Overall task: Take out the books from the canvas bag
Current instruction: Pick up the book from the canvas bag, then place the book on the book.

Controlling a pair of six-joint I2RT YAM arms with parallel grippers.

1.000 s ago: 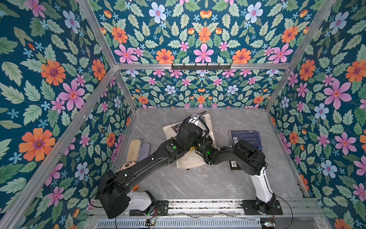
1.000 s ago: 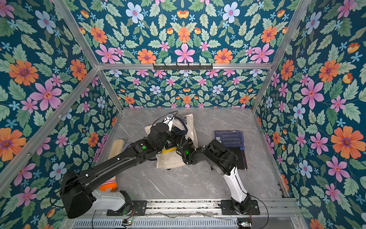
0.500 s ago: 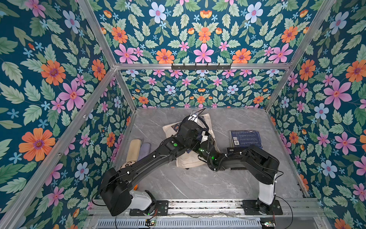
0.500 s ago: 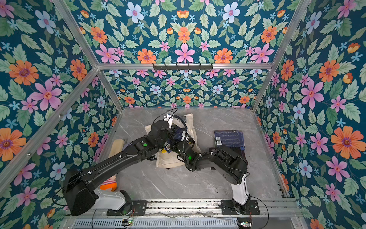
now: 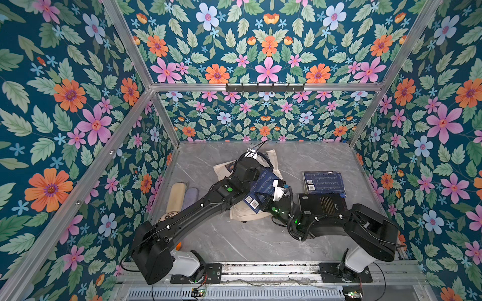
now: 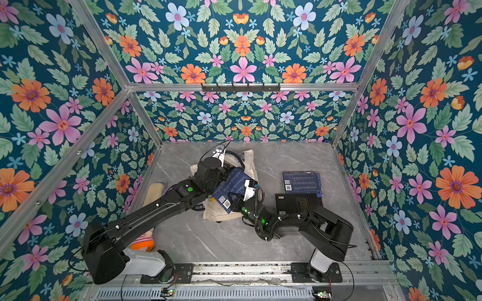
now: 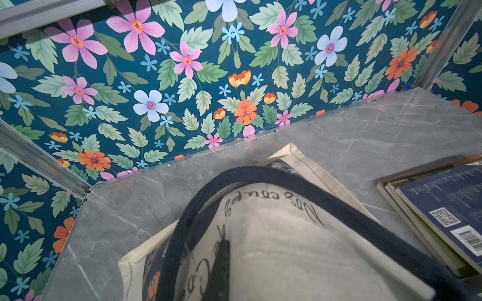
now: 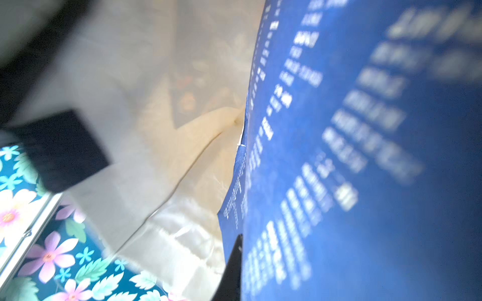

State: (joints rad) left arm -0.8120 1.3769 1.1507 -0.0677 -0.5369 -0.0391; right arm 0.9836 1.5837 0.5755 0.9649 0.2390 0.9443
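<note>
**item 1.** bag (image 5: 246, 215): cream canvas, navy strap (image 7: 260, 173), black script print. lies crumpled at mid-table, upper cloth held up off the rest.

**item 2.** blue book (image 5: 263, 183): text and barcode side up. slanted across the bag, barcode end toward the front and clear of the cloth. in the right wrist view its long edge runs against the bag's pale cloth. how much sits inside cannot be told.

**item 3.** 2nd blue book (image 5: 323, 182): flat on top of another book, right of the bag and apart from it.

**item 4.** black book (image 5: 323, 206): flat, just in front of the 2nd blue book and touching its near edge. the right arm covers part of it.

**item 5.** left gripper (image 7: 223, 263): pinched closed on the bag's lifted cloth. 1 dark finger shows against the canvas.

**item 6.** right gripper (image 5: 260, 196): clamped on the blue book near its barcode end.

**item 7.** cream roll (image 5: 176, 195) and lilac roll (image 5: 191, 198): side by side at the table's left edge.

**item 8.** orange toy (image 6: 143, 242): beside the left arm's base.

**item 9.** hook rail (image 5: 264, 87): on the back wall.
</note>
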